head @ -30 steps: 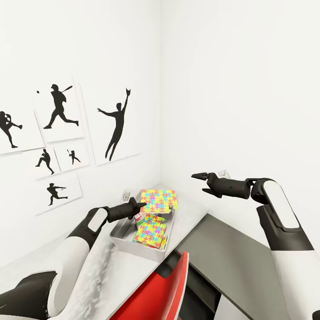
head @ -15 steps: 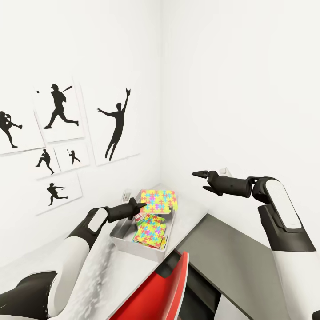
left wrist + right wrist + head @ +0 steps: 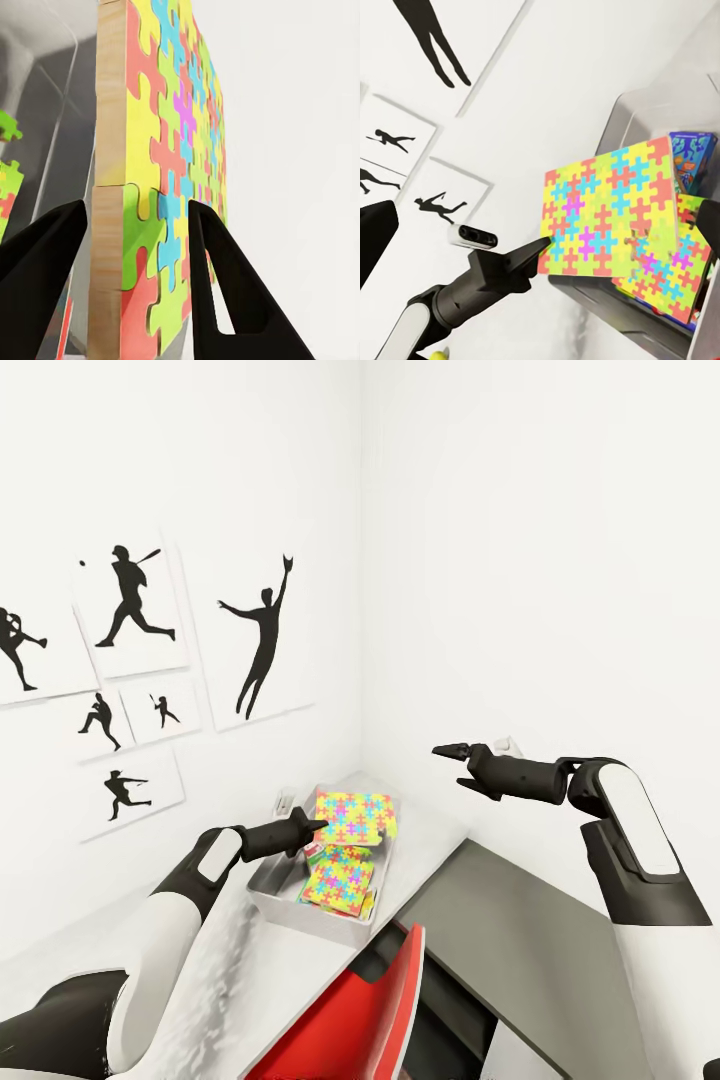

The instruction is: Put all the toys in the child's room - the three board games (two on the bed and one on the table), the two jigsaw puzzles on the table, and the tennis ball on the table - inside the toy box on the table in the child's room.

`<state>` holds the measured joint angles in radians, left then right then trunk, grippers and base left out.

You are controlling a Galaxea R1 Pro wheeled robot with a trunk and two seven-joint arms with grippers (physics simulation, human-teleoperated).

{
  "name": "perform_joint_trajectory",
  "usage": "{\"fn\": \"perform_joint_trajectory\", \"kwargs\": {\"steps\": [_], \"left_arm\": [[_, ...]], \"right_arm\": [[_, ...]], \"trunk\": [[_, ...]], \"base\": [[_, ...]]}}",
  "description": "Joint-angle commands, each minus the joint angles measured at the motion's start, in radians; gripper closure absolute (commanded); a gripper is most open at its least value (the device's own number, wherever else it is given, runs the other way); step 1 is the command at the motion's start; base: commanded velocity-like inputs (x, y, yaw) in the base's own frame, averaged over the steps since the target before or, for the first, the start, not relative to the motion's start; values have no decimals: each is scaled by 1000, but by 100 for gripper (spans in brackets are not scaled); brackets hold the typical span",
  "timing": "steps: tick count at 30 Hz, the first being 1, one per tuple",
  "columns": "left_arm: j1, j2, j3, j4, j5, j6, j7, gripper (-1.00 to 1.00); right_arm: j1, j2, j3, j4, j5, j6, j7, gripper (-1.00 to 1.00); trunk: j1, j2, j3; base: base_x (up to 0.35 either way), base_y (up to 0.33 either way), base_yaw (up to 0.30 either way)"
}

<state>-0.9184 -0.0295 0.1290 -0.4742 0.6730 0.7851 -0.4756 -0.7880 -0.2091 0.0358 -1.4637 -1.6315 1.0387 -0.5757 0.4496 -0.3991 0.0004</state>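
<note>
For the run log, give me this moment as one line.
left hand: shut on jigsaw puzzle, over toy box | right hand: open, empty, raised | second puzzle: in box

Your work surface is the table [image 3: 420,840]: a pale grey top running into the room's corner, joined to a lower dark-grey section [image 3: 520,950]. The toy box [image 3: 290,905] rests on the pale top near the corner, beside the joint.

one jigsaw puzzle [image 3: 355,815] tilted over toy box [image 3: 285,900] — another [image 3: 340,880] inside
</note>
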Motion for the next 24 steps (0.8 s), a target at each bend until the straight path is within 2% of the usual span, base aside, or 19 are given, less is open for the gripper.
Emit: {"fn": "perform_joint_trajectory", "kwargs": {"steps": [1,24], "left_arm": [[0,-1,8,0,-2,6,-2,100],[0,2,10,1,-4,5,-1,100]], "right_arm": [[-1,0,1,-1,-10,0,-10,-100],[-10,2,8,-4,-10,0,-10,-100]], "trunk": [[0,-1,-2],[0,-1,-30]], "base": [[0,0,0],[0,0,0]]}}
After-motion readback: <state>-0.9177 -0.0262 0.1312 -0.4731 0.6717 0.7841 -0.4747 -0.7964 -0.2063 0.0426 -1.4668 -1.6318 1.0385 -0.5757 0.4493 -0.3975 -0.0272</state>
